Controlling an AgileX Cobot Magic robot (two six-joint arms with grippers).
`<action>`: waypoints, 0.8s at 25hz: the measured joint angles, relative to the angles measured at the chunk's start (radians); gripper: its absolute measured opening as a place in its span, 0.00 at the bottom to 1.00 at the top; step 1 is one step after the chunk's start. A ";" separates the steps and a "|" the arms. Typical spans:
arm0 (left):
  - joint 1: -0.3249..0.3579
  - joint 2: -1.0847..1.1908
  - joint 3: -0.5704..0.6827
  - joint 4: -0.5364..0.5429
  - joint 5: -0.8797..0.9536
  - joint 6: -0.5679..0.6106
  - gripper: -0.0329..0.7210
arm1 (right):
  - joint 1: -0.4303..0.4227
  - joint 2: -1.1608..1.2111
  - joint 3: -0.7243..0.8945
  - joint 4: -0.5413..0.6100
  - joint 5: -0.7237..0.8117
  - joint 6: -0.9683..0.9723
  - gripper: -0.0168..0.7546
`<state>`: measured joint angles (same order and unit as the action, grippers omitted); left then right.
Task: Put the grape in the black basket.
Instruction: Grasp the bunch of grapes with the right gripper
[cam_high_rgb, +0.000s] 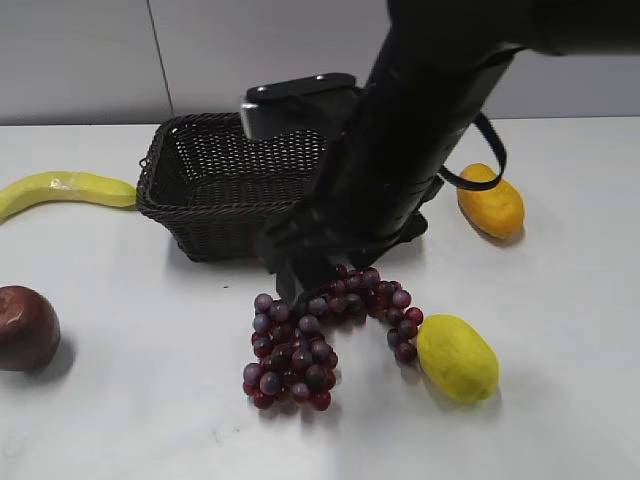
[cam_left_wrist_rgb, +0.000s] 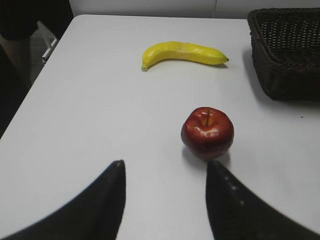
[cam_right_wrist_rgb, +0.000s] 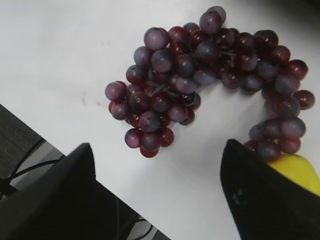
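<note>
The grape (cam_high_rgb: 320, 335), a curved bunch of dark red-purple berries, was seen lying on the white table (cam_high_rgb: 150, 400) just in front of the black basket (cam_high_rgb: 215, 185), outside it and untouched. In the right wrist view the bunch (cam_right_wrist_rgb: 200, 75) was spread across the tabletop, one end reaching the yellow lemon (cam_right_wrist_rgb: 297, 172) at the lower right. The right gripper (cam_right_wrist_rgb: 157, 155) was held above the bunch with its two dark fingers (cam_right_wrist_rgb: 75, 180) set wide apart and nothing between them. In the exterior view the gripper's tip was largely hidden by the black right arm (cam_high_rgb: 420, 130), which was lowered in front of the basket.

The lemon (cam_high_rgb: 457, 357) was placed just beside the bunch on its right, and a second yellow-orange fruit (cam_high_rgb: 491, 200) was set well apart, right of the basket. A banana (cam_high_rgb: 60, 190) was laid to the left of the basket, and a dark red apple (cam_high_rgb: 25, 328) stood near the table's left edge.

In the left wrist view the left gripper (cam_left_wrist_rgb: 165, 172) was shown with fingers parted and empty over bare table, the apple (cam_left_wrist_rgb: 207, 131) just beyond them, the banana (cam_left_wrist_rgb: 182, 53) farther off.
</note>
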<state>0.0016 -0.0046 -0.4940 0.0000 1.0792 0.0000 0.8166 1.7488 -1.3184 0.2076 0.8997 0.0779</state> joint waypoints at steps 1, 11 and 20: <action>0.000 0.000 0.000 0.000 0.000 0.000 0.69 | 0.014 0.024 -0.018 -0.008 0.013 0.008 0.79; 0.000 0.000 0.000 0.000 0.000 0.000 0.69 | 0.046 0.188 -0.076 -0.044 0.028 0.142 0.88; 0.000 0.000 0.000 0.000 0.000 0.000 0.69 | 0.046 0.283 -0.079 -0.030 -0.035 0.244 0.87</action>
<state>0.0016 -0.0046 -0.4940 0.0000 1.0792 0.0000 0.8626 2.0315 -1.3975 0.1774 0.8643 0.3214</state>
